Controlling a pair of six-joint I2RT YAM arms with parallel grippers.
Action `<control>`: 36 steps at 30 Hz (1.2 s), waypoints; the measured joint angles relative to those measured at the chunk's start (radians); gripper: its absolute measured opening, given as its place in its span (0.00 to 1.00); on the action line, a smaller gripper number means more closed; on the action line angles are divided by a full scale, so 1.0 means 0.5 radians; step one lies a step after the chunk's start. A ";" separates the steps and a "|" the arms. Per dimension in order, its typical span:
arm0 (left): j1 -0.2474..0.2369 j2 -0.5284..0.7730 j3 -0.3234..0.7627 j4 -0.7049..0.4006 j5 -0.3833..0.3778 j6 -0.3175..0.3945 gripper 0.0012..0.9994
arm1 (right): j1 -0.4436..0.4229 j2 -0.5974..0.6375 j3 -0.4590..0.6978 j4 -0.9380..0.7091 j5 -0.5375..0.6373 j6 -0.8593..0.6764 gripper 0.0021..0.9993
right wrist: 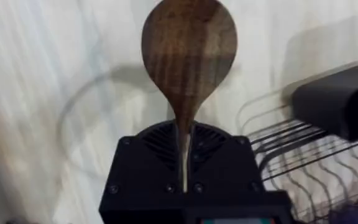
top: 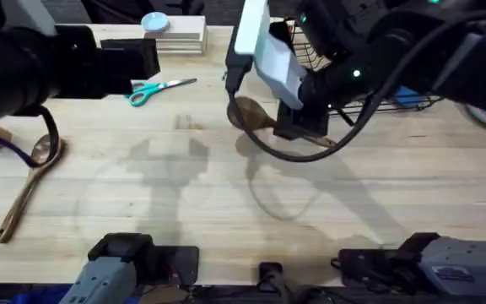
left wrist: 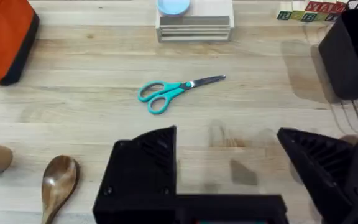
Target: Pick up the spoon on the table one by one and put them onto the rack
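Right gripper [right wrist: 185, 163] is clenched on the handle of one spoon [right wrist: 189, 53], whose bowl projects clear ahead, held above the bench [top: 226, 194] just beside the rack [right wrist: 303, 155]. To do this well, I judge I should keep the grip firm, carry the bowl over the wires and lower before letting go. My right arm reaches forward and across toward mid-bench. Left gripper [left wrist: 229, 180] is released, poised over bare bench; the second spoon [top: 30, 187] lies flat at far left, near the wooden cup.
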 joint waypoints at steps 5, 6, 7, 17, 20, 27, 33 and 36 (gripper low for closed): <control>0.000 0.000 0.000 0.022 0.000 0.000 0.99 | -0.026 -0.039 0.002 0.210 -0.006 0.082 0.03; 0.000 0.000 0.000 0.028 0.000 0.000 0.99 | -0.039 -0.040 0.002 0.270 -0.004 0.107 0.03; 0.000 0.000 0.000 0.031 0.000 0.000 0.99 | -0.054 -0.040 0.002 0.337 -0.003 0.131 0.03; 0.000 0.000 0.000 0.035 0.000 0.000 0.99 | -0.236 -0.039 0.003 1.048 0.002 0.288 0.03; 0.000 0.000 0.000 0.037 0.000 0.000 0.99 | -0.291 -0.039 0.003 1.262 0.002 0.332 0.03; 0.000 0.000 0.000 0.042 0.000 0.000 0.99 | -0.332 0.005 0.005 1.913 0.001 0.370 0.03; 0.000 0.000 0.000 0.042 0.000 0.000 0.99 | -0.382 0.164 0.006 2.239 -0.005 0.416 0.03; 0.001 0.000 0.000 0.042 0.000 0.000 0.99 | -0.417 0.253 0.006 2.360 -0.005 0.436 0.03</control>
